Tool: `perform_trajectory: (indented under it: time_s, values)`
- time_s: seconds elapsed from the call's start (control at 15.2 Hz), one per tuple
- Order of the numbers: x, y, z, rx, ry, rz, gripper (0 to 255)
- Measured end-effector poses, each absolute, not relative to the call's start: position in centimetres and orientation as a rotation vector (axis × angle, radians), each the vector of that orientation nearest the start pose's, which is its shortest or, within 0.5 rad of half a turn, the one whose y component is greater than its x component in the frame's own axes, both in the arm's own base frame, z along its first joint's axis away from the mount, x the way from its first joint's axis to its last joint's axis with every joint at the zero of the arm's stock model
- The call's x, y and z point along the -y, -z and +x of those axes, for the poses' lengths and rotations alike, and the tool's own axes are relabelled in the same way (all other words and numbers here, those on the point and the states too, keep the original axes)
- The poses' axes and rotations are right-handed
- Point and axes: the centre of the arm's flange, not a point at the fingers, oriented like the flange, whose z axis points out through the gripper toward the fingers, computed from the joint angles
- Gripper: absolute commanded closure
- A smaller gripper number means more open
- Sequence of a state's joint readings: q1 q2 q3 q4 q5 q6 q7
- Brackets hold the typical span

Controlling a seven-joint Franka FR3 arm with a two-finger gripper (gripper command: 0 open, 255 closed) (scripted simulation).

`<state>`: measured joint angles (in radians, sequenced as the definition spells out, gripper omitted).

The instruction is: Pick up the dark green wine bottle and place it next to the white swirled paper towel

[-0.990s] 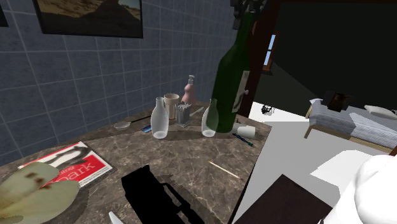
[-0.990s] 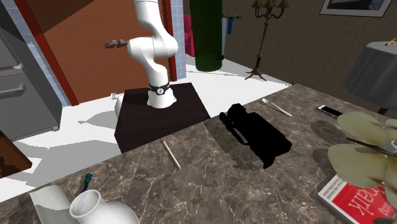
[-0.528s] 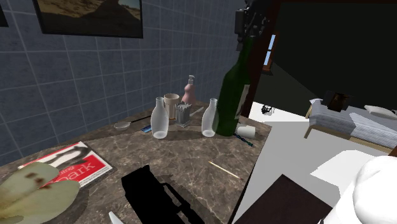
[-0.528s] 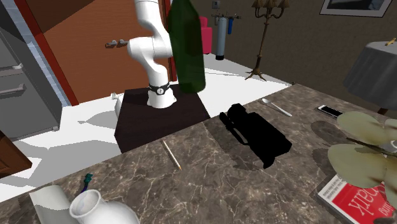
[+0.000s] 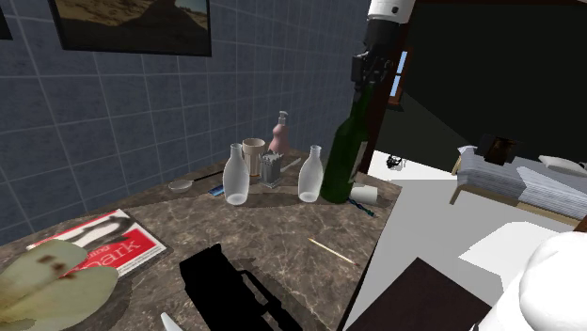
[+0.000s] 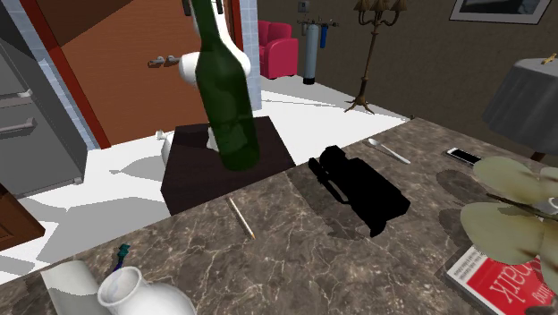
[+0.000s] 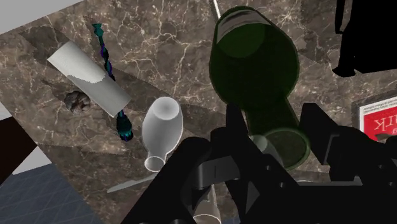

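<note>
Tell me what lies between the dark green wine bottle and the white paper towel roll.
Wrist view: a teal and purple pen lies along the white roll, on the side facing the green bottle; a pale flask stands partly between.

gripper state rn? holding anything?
gripper: jaws closed on the neck of the dark green wine bottle, which hangs tilted from it.
</note>
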<state>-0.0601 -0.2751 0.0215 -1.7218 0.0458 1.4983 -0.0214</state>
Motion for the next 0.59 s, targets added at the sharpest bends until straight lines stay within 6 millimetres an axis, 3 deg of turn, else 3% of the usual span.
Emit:
perform_trajectory:
  time_s: [0.59]
  values:
    - [10.2, -62.2, 49.1, -0.021, 0.083, -3.102, 255]
